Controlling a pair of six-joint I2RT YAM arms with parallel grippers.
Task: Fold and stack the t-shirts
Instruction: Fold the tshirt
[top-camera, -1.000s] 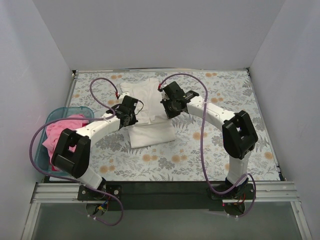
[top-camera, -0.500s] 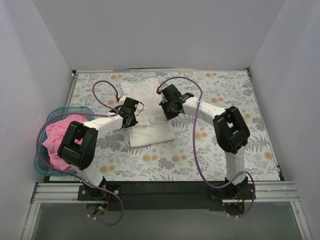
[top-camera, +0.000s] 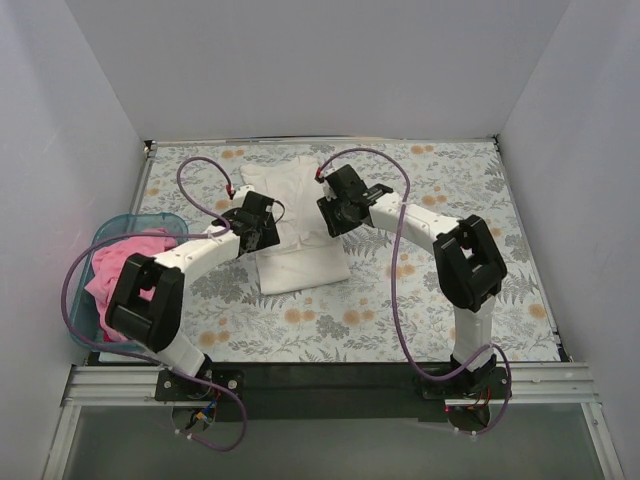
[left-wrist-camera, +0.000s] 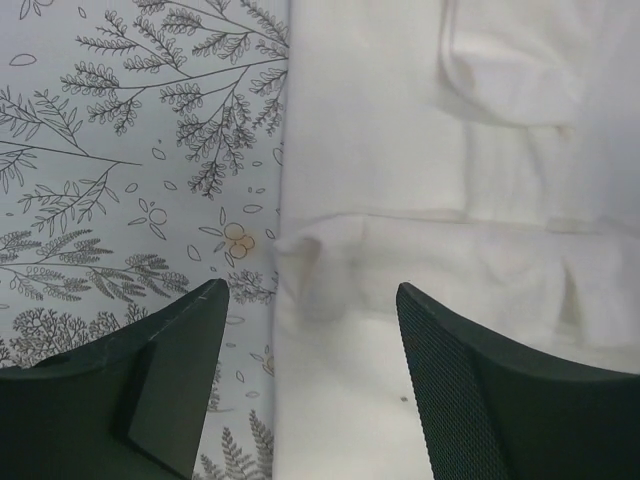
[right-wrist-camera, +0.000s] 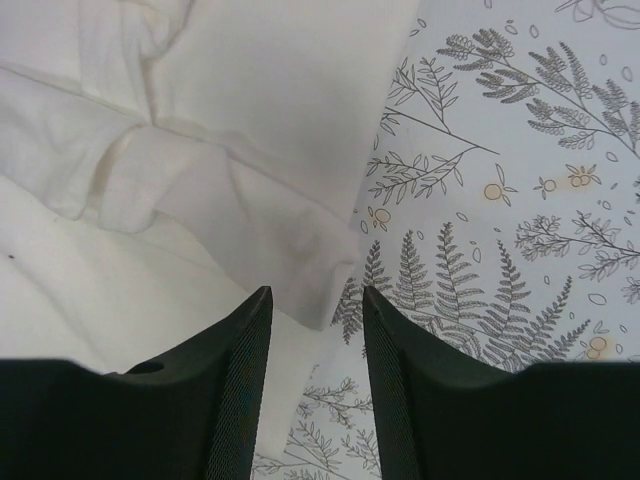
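Between the left fingers (left-wrist-camera: 460, 390), which stand spread wide, lies the side edge of the white t-shirt (top-camera: 295, 225), with a soft ridge of doubled cloth just ahead of their tips. One finger hangs over the shirt, the other over the flowered worktop (top-camera: 450, 180). Opposite them, the right fingers (right-wrist-camera: 235, 390) are spread too, more narrowly, and a loose corner of the same shirt sits just ahead of the gap between their tips. Neither pair holds anything, and I cannot tell whether the tips touch the cloth.

The shirt looks partly folded, so the step in hand is probably a matched grasp on both edges for the next fold. To do it well, each pair should come straight down astride its edge, one finger outside on the worktop and one on the cloth, and take in every layer, not just the top one. Both should close together and lift level, so the shirt does not skew or drag.

Well apart from the left fingers, on their outer side, the pink t-shirt (top-camera: 130, 265) lies heaped in the teal basket (top-camera: 150, 218), not yet folded.
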